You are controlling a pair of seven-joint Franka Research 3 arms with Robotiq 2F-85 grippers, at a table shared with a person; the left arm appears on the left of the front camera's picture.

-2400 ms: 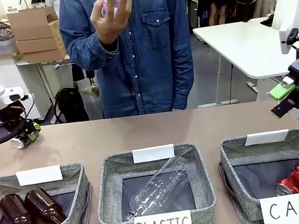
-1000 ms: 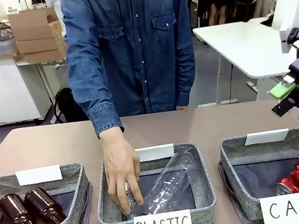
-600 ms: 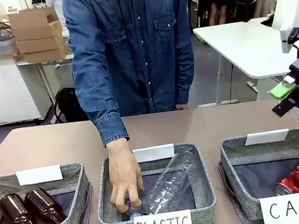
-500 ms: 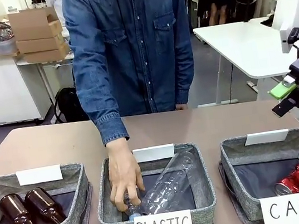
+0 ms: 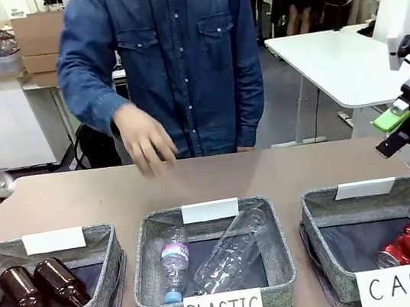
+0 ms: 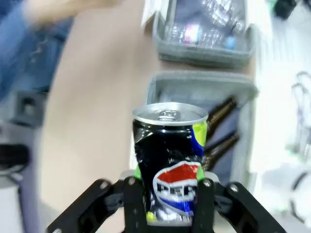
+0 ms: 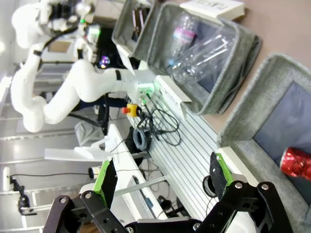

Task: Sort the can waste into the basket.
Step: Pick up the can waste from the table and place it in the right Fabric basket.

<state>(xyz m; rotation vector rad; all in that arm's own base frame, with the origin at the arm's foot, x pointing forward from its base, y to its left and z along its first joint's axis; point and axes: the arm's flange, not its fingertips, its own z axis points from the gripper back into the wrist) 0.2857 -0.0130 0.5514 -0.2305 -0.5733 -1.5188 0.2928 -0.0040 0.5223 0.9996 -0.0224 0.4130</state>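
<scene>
One red can already lies in the CAN basket at 4 o'clock, while the left pincer (at 9 o'clock, off the tabletop's edge) grips the dark can; the right pincer hangs wide and empty.

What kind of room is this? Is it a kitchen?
Probably not a kitchen; it looks like a robot lab or workshop. A robot arm stands by cables, cardboard boxes are stacked behind, and labelled sorting baskets sit on the table.
</scene>
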